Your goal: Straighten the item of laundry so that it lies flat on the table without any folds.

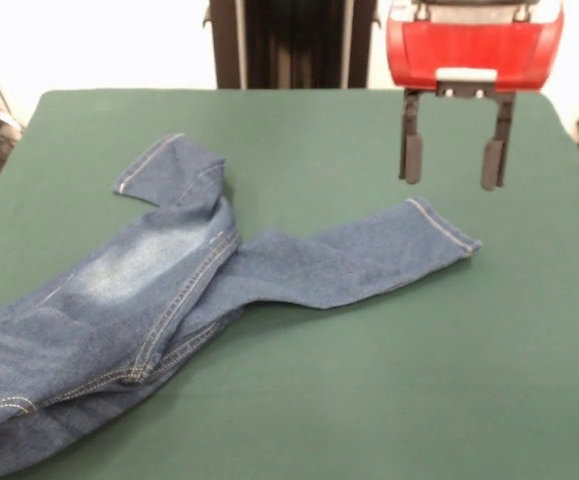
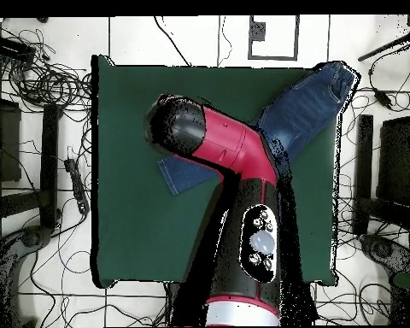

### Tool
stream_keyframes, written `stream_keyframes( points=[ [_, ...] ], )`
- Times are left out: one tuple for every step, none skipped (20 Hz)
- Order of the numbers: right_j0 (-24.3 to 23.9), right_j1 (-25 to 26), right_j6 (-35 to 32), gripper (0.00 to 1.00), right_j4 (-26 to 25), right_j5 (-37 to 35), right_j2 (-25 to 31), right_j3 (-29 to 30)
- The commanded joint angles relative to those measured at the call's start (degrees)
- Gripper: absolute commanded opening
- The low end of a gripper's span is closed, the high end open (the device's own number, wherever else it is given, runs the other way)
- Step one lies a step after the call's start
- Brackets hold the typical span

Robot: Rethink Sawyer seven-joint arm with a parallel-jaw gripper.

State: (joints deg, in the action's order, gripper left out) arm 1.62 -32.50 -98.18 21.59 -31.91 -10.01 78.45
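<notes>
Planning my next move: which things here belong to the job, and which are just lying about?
Job:
- jeans, still folded, hanging over the table edge
- table
- gripper, open, above the table

Lying about:
- cables on the floor

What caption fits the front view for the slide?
Open gripper hovers above the cuff of crumpled blue jeans lying folded on the green table.

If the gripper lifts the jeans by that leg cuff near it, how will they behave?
Probably floppy: the jeans already lie creased, one leg doubled back on itself. A lifted cuff would likely trail the rest, dragging on the table rather than sliding freely. The open gripper hovers above, its fingers clear of the cloth.
</notes>
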Motion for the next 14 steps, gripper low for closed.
stream_keyframes(
  points=[
    [0.86, 7.11, -14.27, 1.0, 2.42, 0.8, 6.15, 7.66],
    [0.81, 7.15, -14.16, 1.0, 2.4, 0.79, 6.2, 7.95],
    [0.76, 7.19, -14.05, 1.0, 2.38, 0.78, 6.24, 8.24],
    [0.78, 7.22, -13.83, 1.0, 2.2, 1.0, 6.24, 8.6],
    [0.72, 7.35, -13.59, 1.0, 2.05, 1.37, 6.29, 8.77],
    [0.68, 7.66, -13.43, 1.0, 1.91, 1.66, 6.27, 8.75],
    [0.74, 7.86, -13.52, 1.0, 1.9, 1.58, 6.14, 8.67],
    [0.59, 8.2, -13.48, 1.0, 1.97, 1.82, 6.24, 8.58],
    [0.56, 8.34, -13.59, 1.0, 2.09, 2.08, 6.29, 8.64],
    [0.59, 8.61, -13.67, 1.0, 2.09, 1.86, 6.18, 8.34],
    [0.55, 8.84, -13.63, 1.0, 2.12, 1.78, 6.22, 8.2],
    [0.56, 9.05, -13.75, 1.0, 2.21, 1.72, 6.2, 8.07],
    [0.55, 9.33, -13.88, 1.0, 2.32, 1.61, 6.19, 7.93],
    [0.48, 9.54, -13.76, 1.0, 2.29, 1.57, 6.21, 7.8]
  ],
)
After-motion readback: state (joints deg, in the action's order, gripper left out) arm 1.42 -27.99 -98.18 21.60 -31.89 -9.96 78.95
